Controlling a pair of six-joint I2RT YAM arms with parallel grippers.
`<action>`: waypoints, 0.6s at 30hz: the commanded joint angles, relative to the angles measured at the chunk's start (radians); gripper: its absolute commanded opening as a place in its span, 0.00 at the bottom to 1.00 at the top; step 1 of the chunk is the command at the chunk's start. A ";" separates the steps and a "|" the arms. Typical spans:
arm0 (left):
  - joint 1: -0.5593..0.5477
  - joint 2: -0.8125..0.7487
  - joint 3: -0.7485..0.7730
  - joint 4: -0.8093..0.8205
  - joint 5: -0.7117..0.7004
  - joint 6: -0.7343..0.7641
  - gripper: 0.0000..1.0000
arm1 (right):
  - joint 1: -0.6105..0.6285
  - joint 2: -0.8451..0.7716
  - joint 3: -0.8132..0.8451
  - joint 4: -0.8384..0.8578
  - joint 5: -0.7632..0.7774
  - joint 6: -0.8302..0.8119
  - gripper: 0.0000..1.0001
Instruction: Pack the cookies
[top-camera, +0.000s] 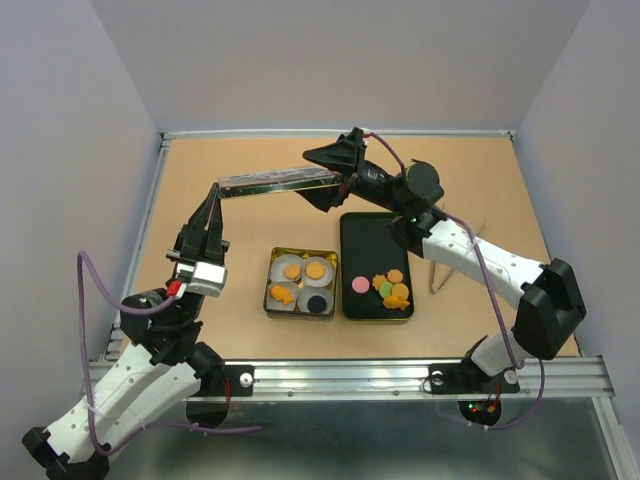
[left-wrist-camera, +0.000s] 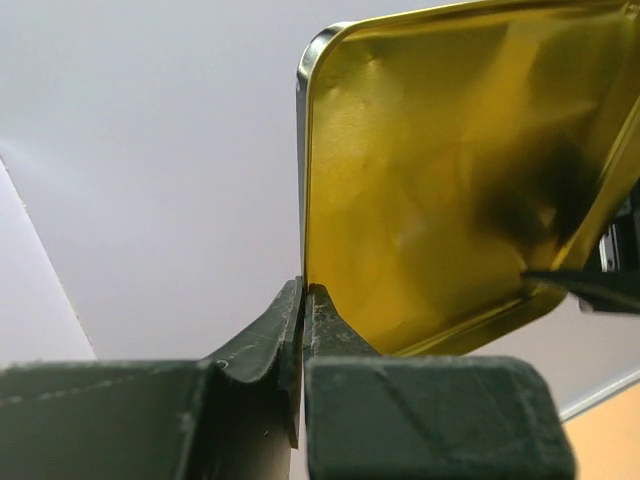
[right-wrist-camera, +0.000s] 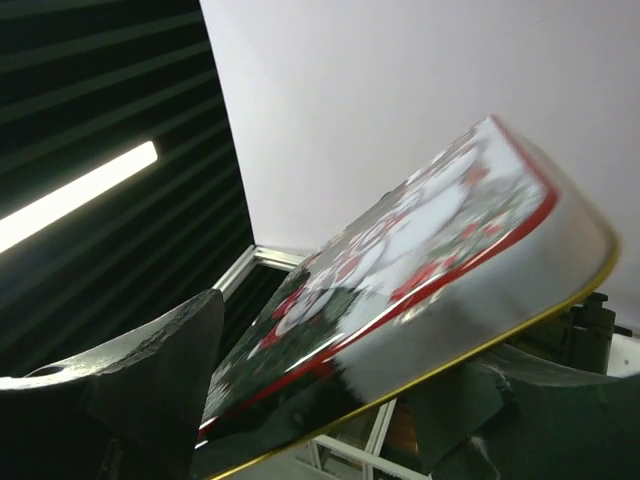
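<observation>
The left gripper (left-wrist-camera: 303, 290) has its fingers clamped on the left rim of a lid (top-camera: 280, 184) held in the air. The right gripper (top-camera: 338, 172) straddles the lid's right end; it does not grip it yet. Nearer, the cookies (top-camera: 390, 290) lie on the tray (top-camera: 370, 235) and in the tin (top-camera: 270, 262) just left of it.

Lid (left-wrist-camera: 450, 170): thin metal, inside glossy gold w/ soft dents, outside shiny printed lacquer. My left end effector (left-wrist-camera: 303, 292) fingers (left-wrist-camera: 260, 345): dark matt plastic, grainy, scuffed. Surface (top-camera: 500, 180): matt brown, wood-like. Tray (top-camera: 375, 235): black, semi-gloss. Cookies (top-camera: 390, 290): matt, dry.
</observation>
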 joint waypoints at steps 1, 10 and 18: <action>-0.007 0.001 -0.019 0.020 -0.026 0.026 0.00 | 0.005 -0.074 -0.032 0.055 0.019 0.229 0.69; -0.006 0.009 -0.010 0.023 -0.044 -0.012 0.00 | 0.005 -0.126 -0.099 0.038 0.025 0.191 0.08; -0.006 -0.025 0.012 -0.050 -0.032 -0.049 0.77 | 0.004 -0.160 -0.156 0.026 0.069 0.162 0.00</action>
